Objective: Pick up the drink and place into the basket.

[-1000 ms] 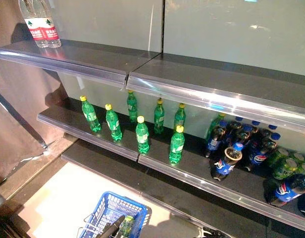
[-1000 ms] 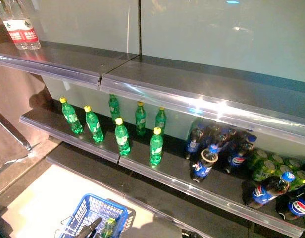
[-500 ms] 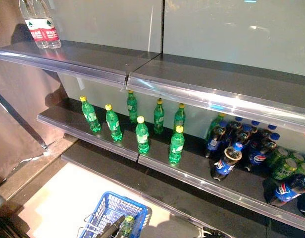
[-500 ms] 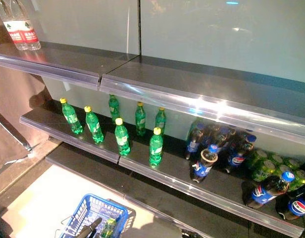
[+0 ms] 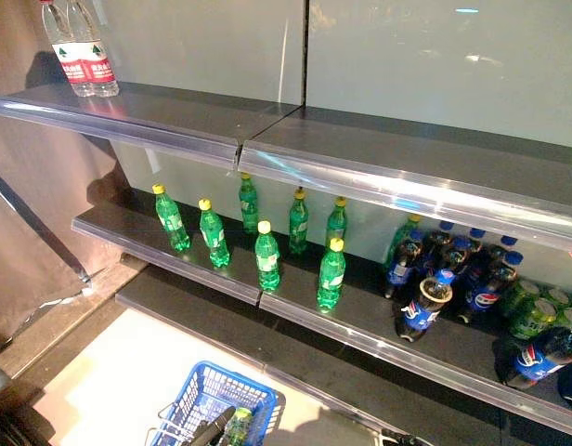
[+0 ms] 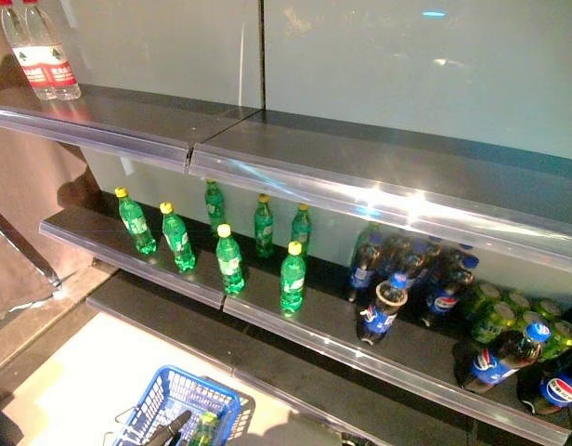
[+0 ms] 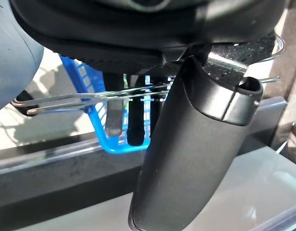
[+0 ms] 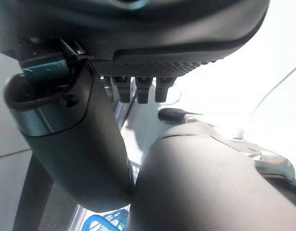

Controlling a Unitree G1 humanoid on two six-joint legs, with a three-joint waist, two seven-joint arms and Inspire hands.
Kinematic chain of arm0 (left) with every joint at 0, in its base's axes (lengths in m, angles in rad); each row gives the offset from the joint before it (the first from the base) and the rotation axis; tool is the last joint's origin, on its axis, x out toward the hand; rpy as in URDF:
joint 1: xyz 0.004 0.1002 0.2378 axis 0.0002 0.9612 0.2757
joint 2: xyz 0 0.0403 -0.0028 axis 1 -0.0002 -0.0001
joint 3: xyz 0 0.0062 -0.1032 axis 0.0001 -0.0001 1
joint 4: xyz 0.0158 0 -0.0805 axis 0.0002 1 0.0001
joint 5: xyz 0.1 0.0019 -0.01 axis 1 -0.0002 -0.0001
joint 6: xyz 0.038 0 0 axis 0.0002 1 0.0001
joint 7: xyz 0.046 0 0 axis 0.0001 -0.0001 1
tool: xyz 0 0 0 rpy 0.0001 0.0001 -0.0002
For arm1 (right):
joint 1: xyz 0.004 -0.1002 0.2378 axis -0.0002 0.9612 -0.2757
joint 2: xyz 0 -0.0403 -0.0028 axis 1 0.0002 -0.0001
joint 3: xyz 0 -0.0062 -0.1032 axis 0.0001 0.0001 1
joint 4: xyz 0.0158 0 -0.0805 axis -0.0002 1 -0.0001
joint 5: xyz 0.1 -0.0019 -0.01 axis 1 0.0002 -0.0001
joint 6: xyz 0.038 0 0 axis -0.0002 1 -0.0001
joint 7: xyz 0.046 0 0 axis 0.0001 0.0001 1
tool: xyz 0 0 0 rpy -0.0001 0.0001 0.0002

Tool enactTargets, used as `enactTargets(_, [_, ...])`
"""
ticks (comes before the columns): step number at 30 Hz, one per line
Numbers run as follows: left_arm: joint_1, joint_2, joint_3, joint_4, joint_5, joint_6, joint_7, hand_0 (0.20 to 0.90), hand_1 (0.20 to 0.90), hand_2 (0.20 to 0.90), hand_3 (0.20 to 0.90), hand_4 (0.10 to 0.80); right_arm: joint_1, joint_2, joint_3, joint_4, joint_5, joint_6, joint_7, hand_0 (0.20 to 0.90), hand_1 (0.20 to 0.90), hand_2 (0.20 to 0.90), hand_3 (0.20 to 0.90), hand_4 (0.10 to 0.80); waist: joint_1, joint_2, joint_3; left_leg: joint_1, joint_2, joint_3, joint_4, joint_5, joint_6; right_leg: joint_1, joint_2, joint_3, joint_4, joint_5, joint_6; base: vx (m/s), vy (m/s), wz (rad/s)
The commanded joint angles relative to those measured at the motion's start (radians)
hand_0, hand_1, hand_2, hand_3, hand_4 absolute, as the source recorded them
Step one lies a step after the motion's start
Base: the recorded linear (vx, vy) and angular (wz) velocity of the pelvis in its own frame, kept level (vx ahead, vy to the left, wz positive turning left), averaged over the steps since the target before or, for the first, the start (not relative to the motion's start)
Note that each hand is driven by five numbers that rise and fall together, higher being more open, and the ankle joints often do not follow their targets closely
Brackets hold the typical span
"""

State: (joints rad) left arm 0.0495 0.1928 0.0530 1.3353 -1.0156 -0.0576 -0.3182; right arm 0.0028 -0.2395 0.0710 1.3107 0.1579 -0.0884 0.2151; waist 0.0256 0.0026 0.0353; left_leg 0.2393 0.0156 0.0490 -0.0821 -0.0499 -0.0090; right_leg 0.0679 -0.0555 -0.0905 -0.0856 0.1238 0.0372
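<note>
The left hand [image 7: 186, 144] is curled round the wire handle of the blue basket [image 5: 207, 395], which holds one green bottle [image 5: 236, 423]; the right hand's [image 8: 80, 144] grip cannot be told; swinging could spill it.

This is a shop aisle. Long grey metal shelves [image 5: 379, 158] with clear price rails carry rows of green soda bottles [image 5: 266, 253], dark cola bottles [image 5: 425, 302] and green cans [image 5: 532, 316]. A blue shopping basket [image 5: 207, 400] hangs from the left hand.
</note>
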Motion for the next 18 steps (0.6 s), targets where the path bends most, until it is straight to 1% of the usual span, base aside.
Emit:
enactTargets(1, [-0.065, 0.009, 0.018, -0.021, 0.035, -0.088, -0.053, 0.300, 0.300, 0.300, 0.200, 0.100, -0.070, -0.035, -0.002, 0.042, 0.055, -0.092, 0.040, 0.900, 0.900, 0.900, 0.900, 0.800, 0.014, -0.007, -0.004, -0.086, -0.099, 0.016, 0.057, -0.010, 0.035, 0.058, 0.046, -0.004, 0.047, -0.113, -0.004, 0.000, 0.000, 0.00])
enactTargets(4, [-0.062, 0.015, 0.017, -0.035, 0.036, -0.078, -0.048, 0.300, 0.300, 0.300, 0.200, 0.100, -0.072, -0.037, 0.002, -0.020, 0.104, -0.128, 0.060, 0.900, 0.900, 0.900, 0.900, 0.800, 0.012, -0.009, -0.002, -0.088, -0.098, 0.017, 0.057, -0.009, 0.035, 0.055, 0.046, -0.001, 0.047, -0.111, -0.003, 0.000, 0.000, 0.00])
enactTargets(7, [-0.057, 0.020, 0.015, -0.048, 0.037, -0.075, -0.040, 0.300, 0.300, 0.300, 0.200, 0.100, -0.067, -0.036, 0.017, -0.086, 0.101, -0.187, 0.064, 0.900, 0.900, 0.900, 0.900, 0.800, 0.008, -0.013, 0.000, -0.094, -0.097, 0.019, 0.059, -0.009, 0.036, 0.048, 0.047, 0.004, 0.048, -0.109, -0.001, 0.000, 0.000, 0.00])
enactTargets(9, [-0.050, 0.024, 0.012, -0.062, 0.049, -0.074, -0.031, 0.300, 0.300, 0.300, 0.200, 0.100, -0.055, -0.037, 0.039, -0.175, 0.088, -0.226, 0.065, 0.900, 0.900, 0.900, 0.900, 0.800, 0.005, -0.018, 0.001, -0.100, -0.097, 0.019, 0.060, -0.008, 0.038, 0.043, 0.048, 0.008, 0.048, -0.106, -0.001, -0.026, -0.032, -0.06])
enactTargets(13, [-0.044, 0.027, 0.007, -0.090, 0.056, -0.068, -0.016, 0.300, 0.300, 0.300, 0.200, 0.100, -0.035, -0.047, 0.087, -0.376, 0.093, -0.226, 0.054, 0.900, 0.900, 0.900, 0.900, 0.800, -0.003, -0.027, 0.006, -0.108, -0.099, 0.016, 0.063, -0.006, 0.040, 0.035, 0.050, 0.016, 0.048, -0.100, 0.001, -0.017, -0.025, -0.08])
enactTargets(15, [-0.035, 0.026, 0.005, -0.107, 0.060, -0.068, -0.010, 0.300, 0.300, 0.300, 0.200, 0.100, -0.020, -0.052, 0.107, -0.505, 0.095, -0.190, 0.031, 0.900, 0.900, 0.900, 0.900, 0.800, -0.009, -0.030, 0.008, -0.111, -0.099, 0.016, 0.063, -0.004, 0.042, 0.031, 0.051, 0.022, 0.047, -0.098, 0.001, 0.000, 0.000, 0.00])
enactTargets(17, [-0.021, 0.025, 0.006, -0.142, 0.067, -0.059, 0.007, 0.300, 0.300, 0.300, 0.200, 0.100, 0.003, -0.064, 0.122, -0.665, 0.080, -0.166, 0.005, 0.900, 0.900, 0.900, 0.900, 0.800, -0.018, -0.033, 0.009, -0.114, -0.099, 0.016, 0.062, -0.003, 0.042, 0.028, 0.053, 0.029, 0.044, -0.094, 0.003, 0.000, 0.000, 0.00])
enactTargets(18, [-0.015, 0.023, 0.005, -0.154, 0.069, -0.057, 0.013, 0.300, 0.300, 0.300, 0.200, 0.100, 0.013, -0.068, 0.124, -0.711, 0.079, -0.164, 0.000, 0.900, 0.900, 0.900, 0.900, 0.800, -0.022, -0.034, 0.009, -0.115, -0.100, 0.016, 0.061, -0.002, 0.043, 0.025, 0.054, 0.032, 0.044, -0.093, 0.003, 0.000, 0.000, 0.00])
